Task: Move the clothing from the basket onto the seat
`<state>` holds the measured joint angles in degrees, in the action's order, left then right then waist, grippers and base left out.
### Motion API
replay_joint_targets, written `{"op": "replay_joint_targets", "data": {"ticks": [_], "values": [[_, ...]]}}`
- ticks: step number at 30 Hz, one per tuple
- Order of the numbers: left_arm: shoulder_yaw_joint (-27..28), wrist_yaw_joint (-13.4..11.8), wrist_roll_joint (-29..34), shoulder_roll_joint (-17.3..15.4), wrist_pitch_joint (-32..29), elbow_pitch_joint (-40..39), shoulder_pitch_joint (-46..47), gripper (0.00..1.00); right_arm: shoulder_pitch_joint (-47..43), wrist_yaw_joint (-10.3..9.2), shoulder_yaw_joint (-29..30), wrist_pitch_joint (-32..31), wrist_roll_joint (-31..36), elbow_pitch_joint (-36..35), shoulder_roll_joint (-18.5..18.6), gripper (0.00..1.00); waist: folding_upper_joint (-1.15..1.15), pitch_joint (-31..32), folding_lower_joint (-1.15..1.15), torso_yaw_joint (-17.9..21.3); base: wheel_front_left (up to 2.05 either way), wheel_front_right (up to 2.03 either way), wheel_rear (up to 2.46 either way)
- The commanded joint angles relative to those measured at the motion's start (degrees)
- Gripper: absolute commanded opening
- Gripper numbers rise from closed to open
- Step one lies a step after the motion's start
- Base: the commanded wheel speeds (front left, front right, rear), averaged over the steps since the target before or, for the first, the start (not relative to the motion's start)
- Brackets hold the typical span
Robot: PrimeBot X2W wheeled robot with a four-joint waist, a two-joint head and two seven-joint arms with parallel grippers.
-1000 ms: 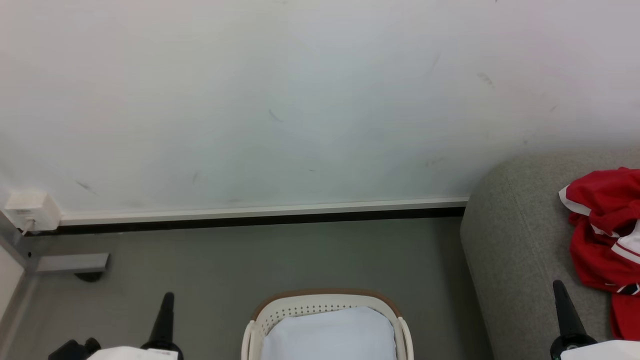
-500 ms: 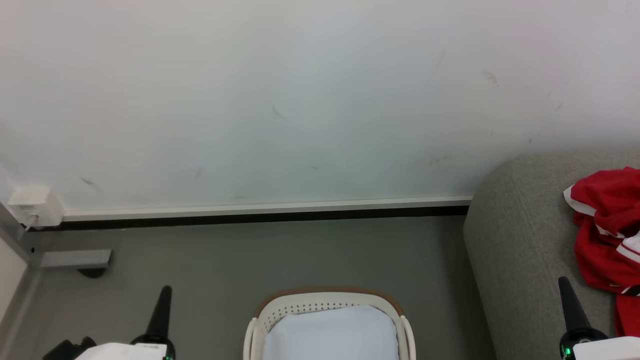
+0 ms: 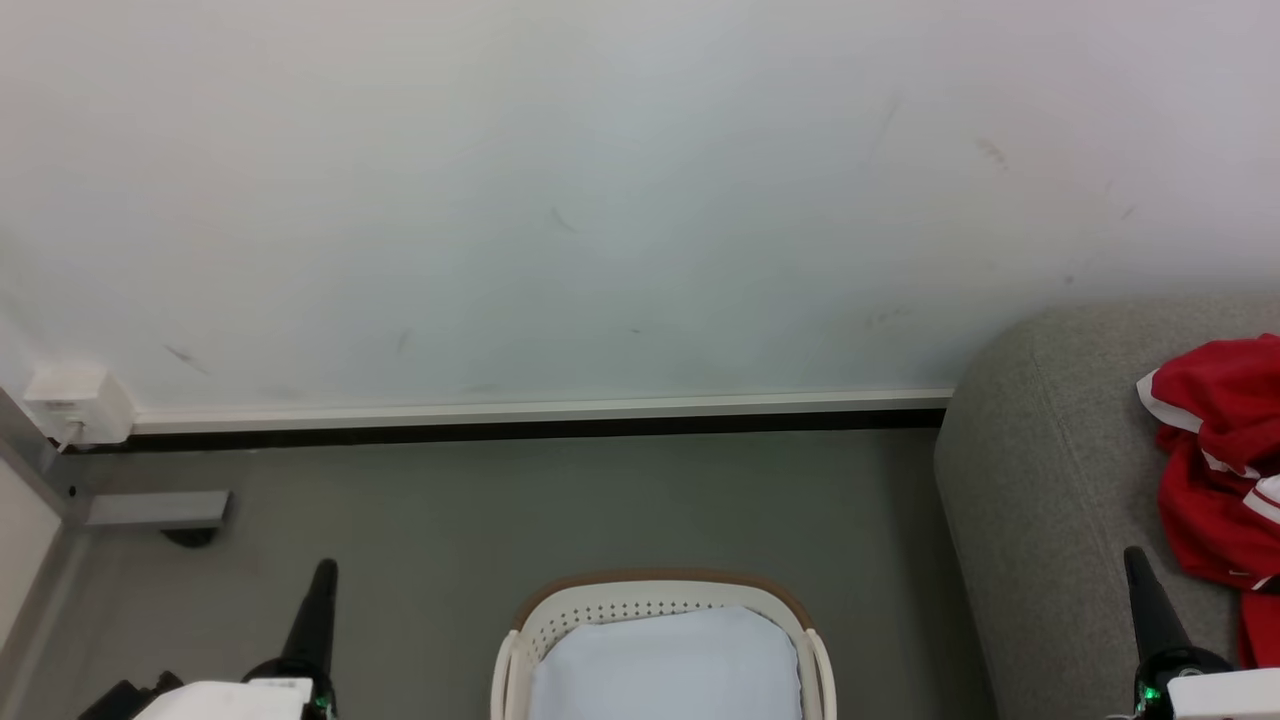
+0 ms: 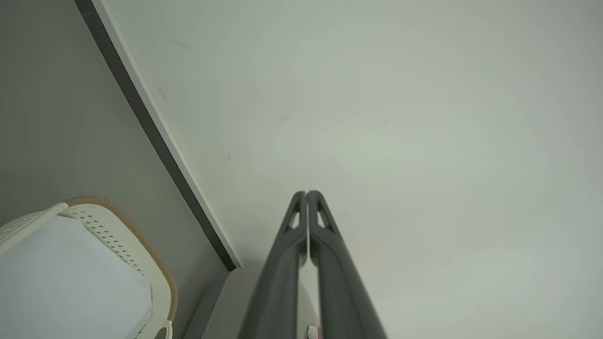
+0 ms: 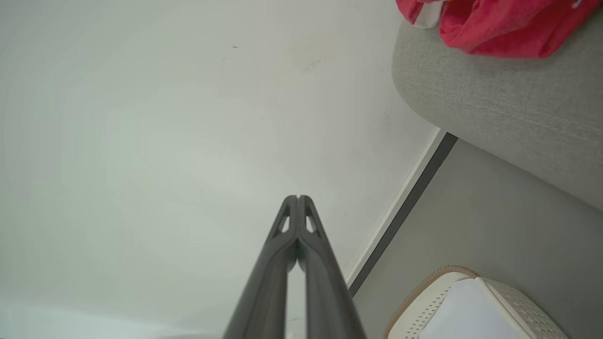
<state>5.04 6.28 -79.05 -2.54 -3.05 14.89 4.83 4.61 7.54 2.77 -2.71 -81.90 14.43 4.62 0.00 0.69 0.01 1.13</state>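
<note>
The red jersey lies crumpled on the grey sofa at the right, out of the laundry basket and well apart from it. The basket sits on the grey floor, low in the middle of the head view, its brown rim towards the wall and a pale bluish-white cloth lying inside. Left gripper points up at the lower left, over the floor beside the basket. In its wrist view the two dark fingers press together tip to tip — closed, nothing between them. Right gripper rises at the lower right against the sofa, near the jersey but clear of it. Its wrist view shows the same — fingers pressed together, empty.
</note>
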Motion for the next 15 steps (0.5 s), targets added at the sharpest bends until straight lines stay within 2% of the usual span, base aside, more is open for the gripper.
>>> {"op": "replay_joint_targets", "data": {"ticks": [1, 15], "values": [[0.3, 0.4, -1.3, -0.5, -0.5, -0.4, 0.9, 0.0, 1.1, -0.07, 0.6, -0.3, -1.1, -0.6, -0.1, 0.0, 0.0, 0.0, 0.0, -0.1, 0.0, 0.0, 0.0], [1.0, 0.9, -7.3, -0.5, -2.0, -0.7, 1.2, 0.0, 1.4, -0.08, 2.0, -2.0, -5.9, -0.6, -0.7, 0.0, 0.0, -0.4, -0.01, -0.5, 0.0, 0.0, 0.0]]}}
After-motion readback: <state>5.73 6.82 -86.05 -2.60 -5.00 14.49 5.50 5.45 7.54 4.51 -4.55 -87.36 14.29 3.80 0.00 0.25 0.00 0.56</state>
